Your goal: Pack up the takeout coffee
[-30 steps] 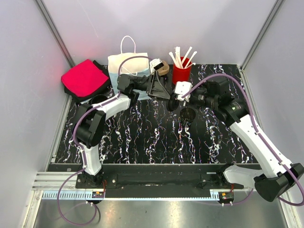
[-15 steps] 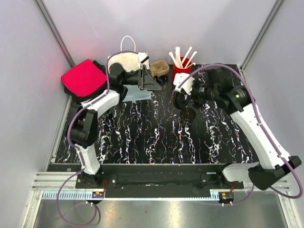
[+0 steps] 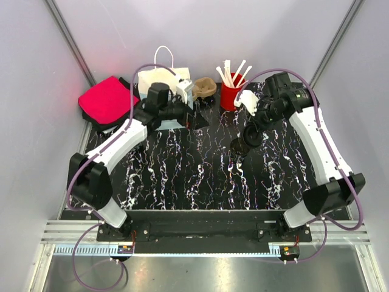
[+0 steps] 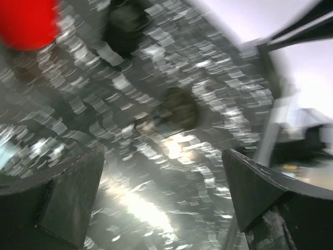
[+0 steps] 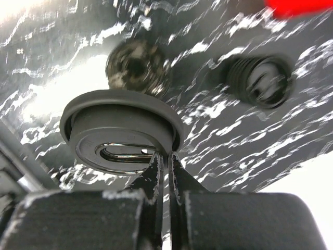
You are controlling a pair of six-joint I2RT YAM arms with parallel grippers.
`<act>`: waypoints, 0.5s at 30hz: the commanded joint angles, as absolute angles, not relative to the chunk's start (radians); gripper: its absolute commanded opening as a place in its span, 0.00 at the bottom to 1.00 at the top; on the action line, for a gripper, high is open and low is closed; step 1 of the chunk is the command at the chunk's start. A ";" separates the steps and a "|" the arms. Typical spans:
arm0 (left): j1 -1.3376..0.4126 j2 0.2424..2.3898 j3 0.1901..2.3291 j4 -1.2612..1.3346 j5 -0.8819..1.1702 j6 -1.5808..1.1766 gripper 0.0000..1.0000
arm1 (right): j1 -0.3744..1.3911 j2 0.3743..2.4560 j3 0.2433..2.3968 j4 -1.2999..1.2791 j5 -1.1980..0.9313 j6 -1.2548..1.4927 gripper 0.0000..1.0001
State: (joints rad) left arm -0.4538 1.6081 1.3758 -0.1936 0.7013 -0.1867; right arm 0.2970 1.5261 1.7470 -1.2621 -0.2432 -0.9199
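Takeout coffee point(image 5: 122, 125), a small dark cup with its black lid off, is in the right half of the table point(image 3: 182, 176). It sits on the near side of the red cup point(image 3: 231, 96) of stirrers, directly under the right gripper point(image 5: 162, 159). In the right wrist view the lid faces the camera with its drinking hole. The two fingers are pressed almost together on the raised lip of the lid, so this gripper has only the loose lid, by a thin edge. The cup bottom rests on the table. The cup seems upright, its long axis vertical, lid off. The white paper bag point(image 3: 159, 79) stands at the far edge, to the left of the coffee. The left gripper point(image 3: 196, 115) is just beside the bag's near right side. The left wrist view is blurred, but the left fingers are wide apart with nothing between them. I judge the coming move to be putting the lid on the cup, done by the right arm because it has the lid. The lid should be kept level, because the thin grip may slip.
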 commanded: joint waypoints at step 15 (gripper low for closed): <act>-0.658 1.612 1.151 0.046 0.256 -0.130 0.99 | 0.301 1.858 1.865 -1.388 -0.137 -0.709 0.03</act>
